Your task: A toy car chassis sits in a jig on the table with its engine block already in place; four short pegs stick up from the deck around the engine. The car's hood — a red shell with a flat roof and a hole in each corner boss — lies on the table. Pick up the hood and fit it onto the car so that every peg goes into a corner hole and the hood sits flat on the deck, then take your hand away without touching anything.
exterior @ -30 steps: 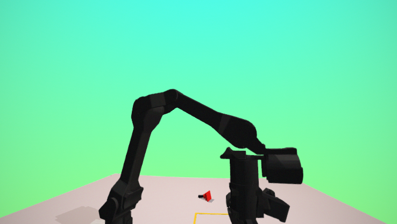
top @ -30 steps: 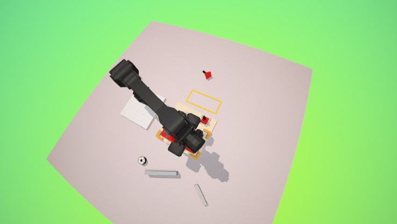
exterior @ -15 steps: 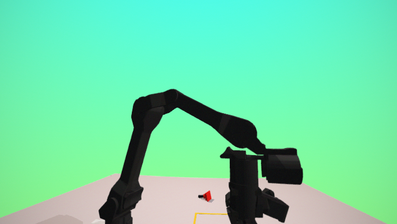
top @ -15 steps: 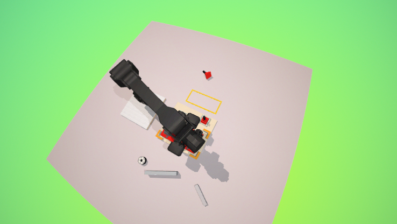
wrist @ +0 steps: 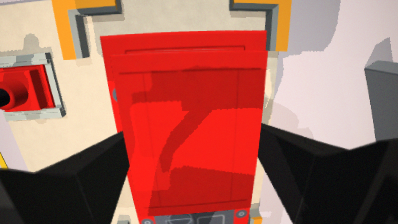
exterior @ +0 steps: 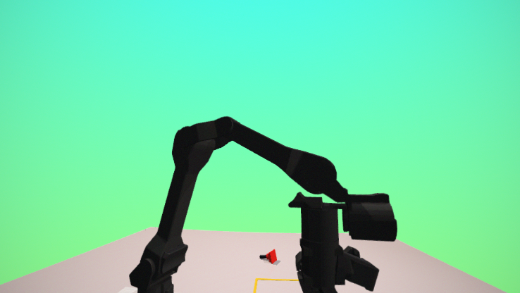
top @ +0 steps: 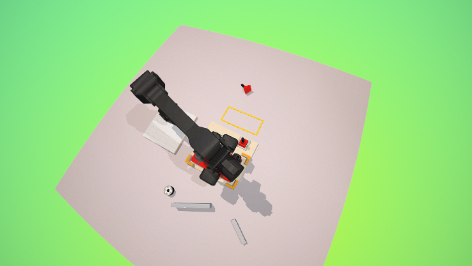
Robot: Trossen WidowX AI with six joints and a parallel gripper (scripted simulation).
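Note:
My gripper (wrist: 192, 133) is shut on the red hood (wrist: 200, 150), with one finger at each long side in the wrist view. The hood is roof up over the red chassis (wrist: 185, 42) (top: 198, 160), slightly askew to it. A strip of chassis shows past the hood's far end and along its left side; a dark grey panel (wrist: 182, 219) shows at the near end. The chassis sits between orange and grey corner brackets of the jig (wrist: 283, 25) (top: 233, 186). Pegs, corner holes and engine block are hidden, and I cannot tell whether the hood touches the deck.
On the cream board (top: 214, 126), a red part with a black stem (top: 243, 144) (wrist: 37, 90) sits in a grey socket. Another red part (top: 247, 89) (exterior: 272, 256) lies beyond the yellow outline (top: 228, 107). A white slab (top: 162, 135), a wheel and two grey bars (top: 191, 205) (top: 238, 231) lie around.

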